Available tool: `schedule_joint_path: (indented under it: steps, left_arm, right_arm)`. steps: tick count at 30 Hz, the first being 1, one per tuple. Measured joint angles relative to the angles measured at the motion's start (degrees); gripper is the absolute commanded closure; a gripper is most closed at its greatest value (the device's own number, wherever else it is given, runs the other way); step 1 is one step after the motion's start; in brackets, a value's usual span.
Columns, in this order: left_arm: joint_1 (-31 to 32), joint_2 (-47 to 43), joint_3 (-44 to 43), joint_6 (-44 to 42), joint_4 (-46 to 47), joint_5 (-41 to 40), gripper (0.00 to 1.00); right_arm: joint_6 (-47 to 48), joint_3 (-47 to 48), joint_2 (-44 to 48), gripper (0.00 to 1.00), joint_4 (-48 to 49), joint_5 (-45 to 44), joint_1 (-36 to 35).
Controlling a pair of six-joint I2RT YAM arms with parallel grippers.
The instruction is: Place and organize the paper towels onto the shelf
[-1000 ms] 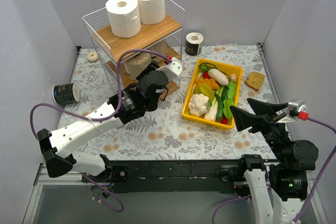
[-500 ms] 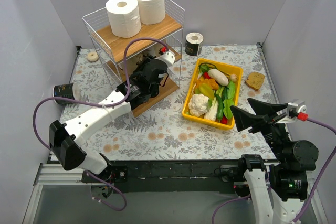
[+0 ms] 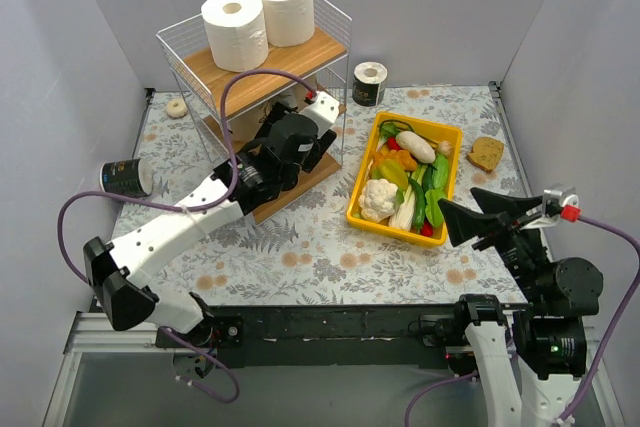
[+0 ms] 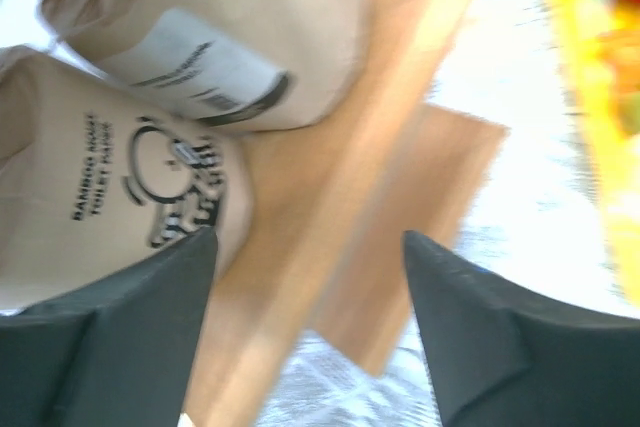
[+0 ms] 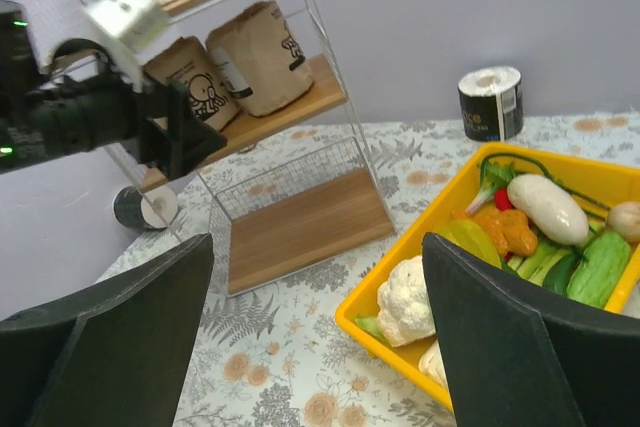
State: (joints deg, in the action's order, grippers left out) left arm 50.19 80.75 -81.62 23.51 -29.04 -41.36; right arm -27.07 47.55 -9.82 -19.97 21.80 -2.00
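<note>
The shelf (image 3: 300, 59) stands at the back left, with two white paper towels (image 3: 234, 29) (image 3: 284, 5) on its top board. Two tan printed rolls (image 5: 195, 82) (image 5: 265, 57) sit on the middle board (image 4: 340, 147). My left gripper (image 3: 312, 145) reaches into that tier and is open (image 4: 310, 247); the printed tan roll (image 4: 110, 187) is just beside its left finger and nothing is between the fingers. One black roll (image 3: 125, 178) lies on the table at the left. Another black roll (image 3: 369, 83) stands at the back. My right gripper (image 3: 462, 215) hovers open at the near right.
A yellow bin (image 3: 357, 197) of vegetables sits right of the shelf. A slice of bread (image 3: 486, 153) lies by the right wall and a small beige ring (image 3: 177, 106) lies behind the shelf's left side. The shelf's bottom board (image 5: 300, 227) is bare.
My left gripper pushed further into the middle tier, then its jaws opened and let go of the tan roll, which now rests on the board. The right arm barely moved.
</note>
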Motion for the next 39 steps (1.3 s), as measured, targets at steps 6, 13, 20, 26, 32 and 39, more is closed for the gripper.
schedule_joint_path:
  steps: [6,13,20,26,32,39]
  left_arm:
    - [1.03,-5.77,-2.6,9.55,-4.42,14.19,0.02]
    - [1.05,-17.66,0.24,21.44,-5.14,31.85,0.02]
    - [1.16,-34.77,14.62,31.5,-3.13,36.35,0.02]
    - [1.16,-44.68,24.92,36.24,-3.17,35.28,0.02]
    - [1.16,-51.06,32.89,37.4,-3.45,31.34,0.02]
    - [1.14,-57.59,39.71,37.31,-2.19,26.99,0.02]
  right_arm:
    - [0.0,2.75,-9.57,0.01,-7.98,-2.43,0.0]
    - [-0.13,3.02,-22.51,0.01,-11.23,-5.49,0.0]
    - [0.02,7.74,-39.12,0.05,-3.85,-6.71,-0.09]
    - [0.09,15.74,-56.33,0.09,2.97,-11.43,-2.69]
    - [-1.95,28.7,-73.94,0.11,8.94,-15.87,-5.53]
    - [-7.48,39.36,-92.61,0.16,17.68,-17.62,-6.45]
